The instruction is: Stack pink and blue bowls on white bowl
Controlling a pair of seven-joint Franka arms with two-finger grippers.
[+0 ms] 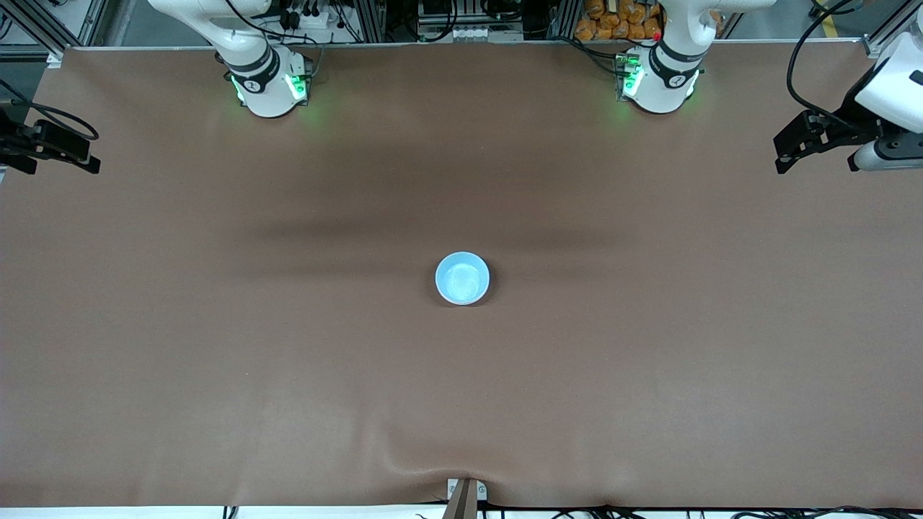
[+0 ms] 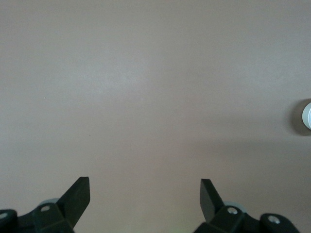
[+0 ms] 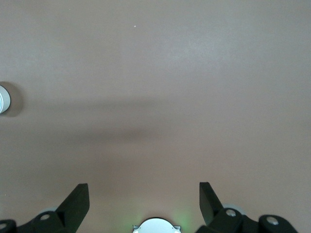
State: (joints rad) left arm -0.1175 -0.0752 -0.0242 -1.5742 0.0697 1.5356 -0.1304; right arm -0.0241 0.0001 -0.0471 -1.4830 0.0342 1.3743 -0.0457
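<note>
The light blue bowl point(image 1: 462, 277) stands upright at the middle of the brown table. It also shows at the edge of the left wrist view point(image 2: 307, 116) and of the right wrist view point(image 3: 3, 98). The pink bowl and the white bowl are hidden or out of view. My left gripper point(image 1: 780, 153) is open and empty, raised over the left arm's end of the table point(image 2: 145, 187). My right gripper point(image 1: 92, 157) is open and empty, raised over the right arm's end point(image 3: 144, 190). Both are well away from the bowl.
The brown table cover point(image 1: 288, 360) has a wrinkle near a bracket point(image 1: 465, 494) at the edge nearest the front camera. The right arm's base point(image 1: 268, 83) and the left arm's base point(image 1: 660, 79) stand along the edge farthest from that camera.
</note>
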